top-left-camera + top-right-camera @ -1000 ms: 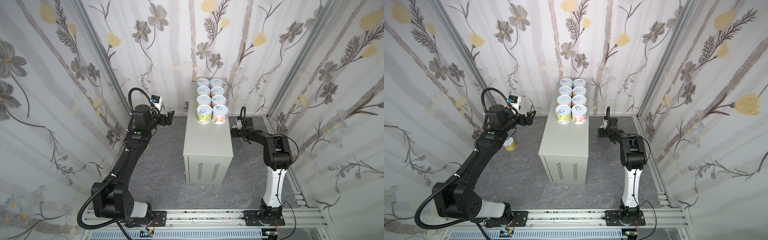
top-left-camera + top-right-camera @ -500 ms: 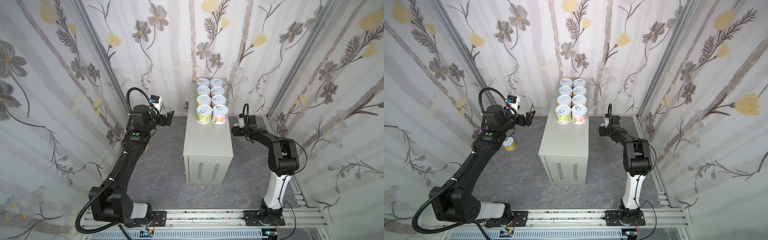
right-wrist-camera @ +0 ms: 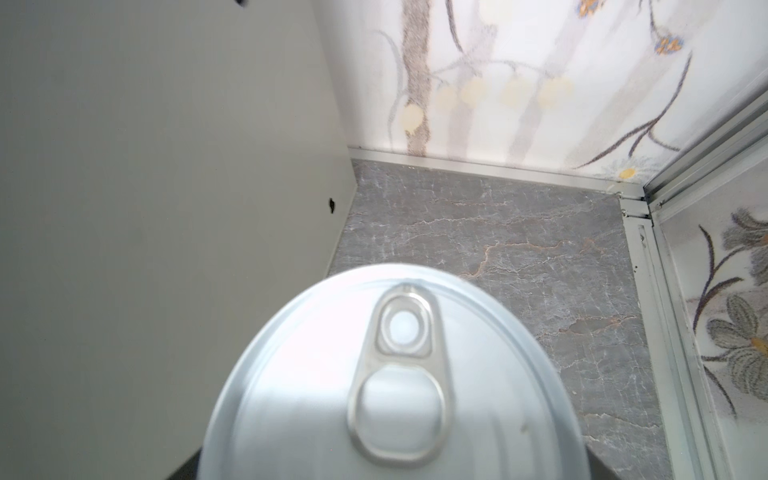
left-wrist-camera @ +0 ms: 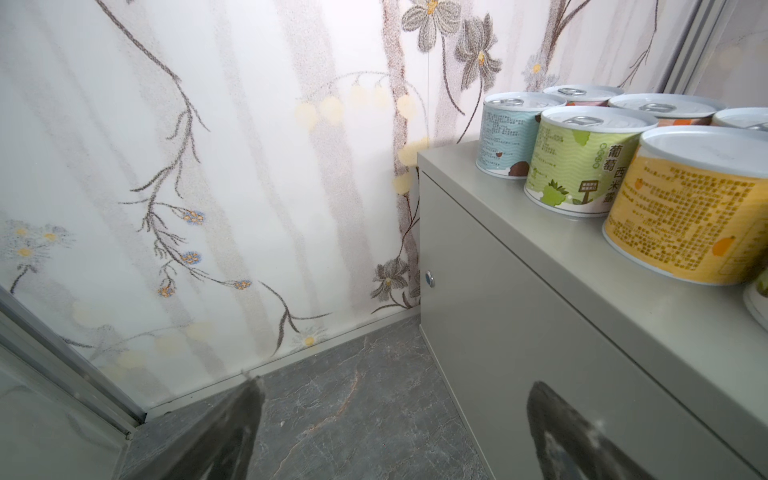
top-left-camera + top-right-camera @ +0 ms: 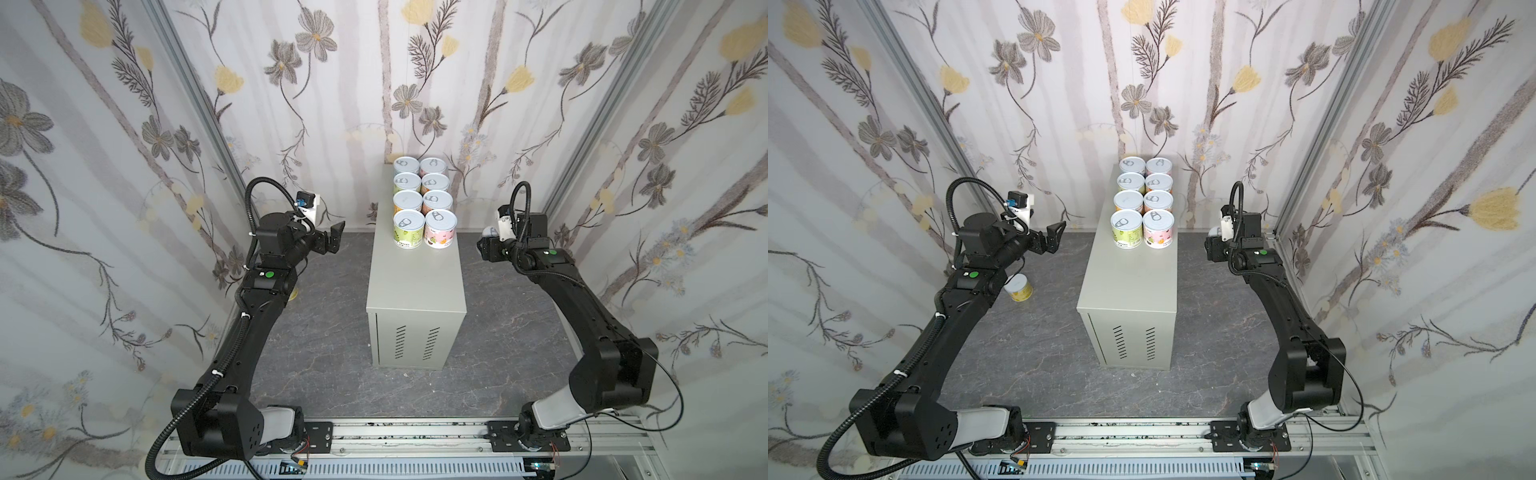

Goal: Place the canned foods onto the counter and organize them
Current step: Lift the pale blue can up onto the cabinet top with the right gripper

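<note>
Several canned foods (image 5: 420, 203) stand in two neat columns at the far end of the counter (image 5: 415, 282), seen in both top views (image 5: 1142, 203). My right gripper (image 5: 485, 246) hovers just right of the counter, shut on another can (image 5: 489, 231); its pull-tab lid (image 3: 399, 386) fills the right wrist view, beside the counter's side wall (image 3: 166, 166). My left gripper (image 5: 332, 239) hangs open and empty left of the counter, fingers (image 4: 232, 432) spread over the floor. A yellow can (image 5: 1017, 287) stands on the floor under the left arm.
The dark marbled floor (image 5: 332, 324) surrounds the counter on all sides but the far one. Floral walls with metal corner posts (image 5: 199, 104) close in on three sides. The near half of the counter top (image 5: 1129, 286) is bare. A rail (image 5: 415, 432) holds both arm bases.
My right gripper has risen a lot and drawn slightly away from the counter with the can, its elbow swinging outward. The left arm has barely shifted.
</note>
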